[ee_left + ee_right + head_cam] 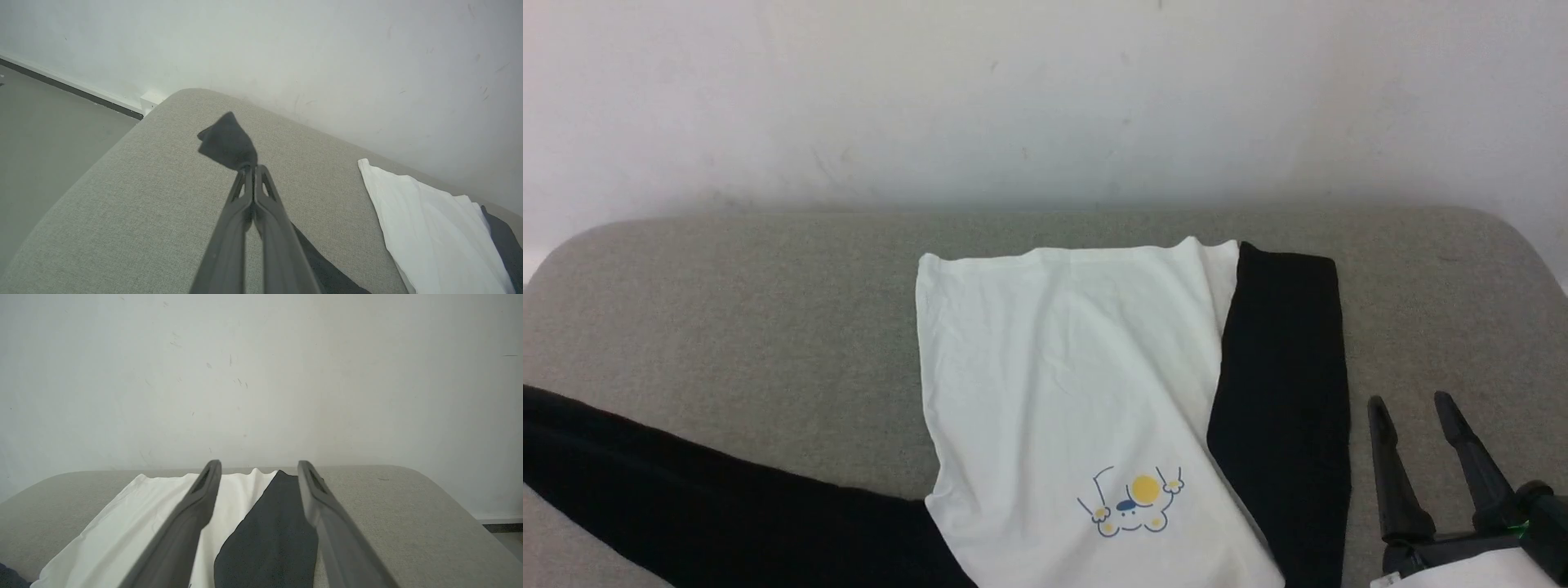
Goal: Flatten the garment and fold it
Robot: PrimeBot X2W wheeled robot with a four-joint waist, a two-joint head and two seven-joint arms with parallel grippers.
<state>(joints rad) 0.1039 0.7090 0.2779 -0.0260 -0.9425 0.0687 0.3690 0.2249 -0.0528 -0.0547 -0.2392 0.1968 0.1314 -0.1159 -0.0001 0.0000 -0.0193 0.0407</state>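
The garment (1070,384) lies on the grey padded table, white body spread flat with a small yellow and blue print near the bottom. One black sleeve (1286,408) is folded along the body's right side. The other black sleeve (686,490) stretches out to the lower left. In the left wrist view my left gripper (250,166) is shut on that sleeve's cuff (226,141), held above the table. My right gripper (1413,404) stands open at the lower right, beside the folded sleeve (269,535), with nothing between its fingers.
The grey padded table (768,302) has rounded corners and stands against a white wall (1045,98). Grey floor (45,122) lies beyond the table's left end. Bare table surface extends left of the white body and right of the folded sleeve.
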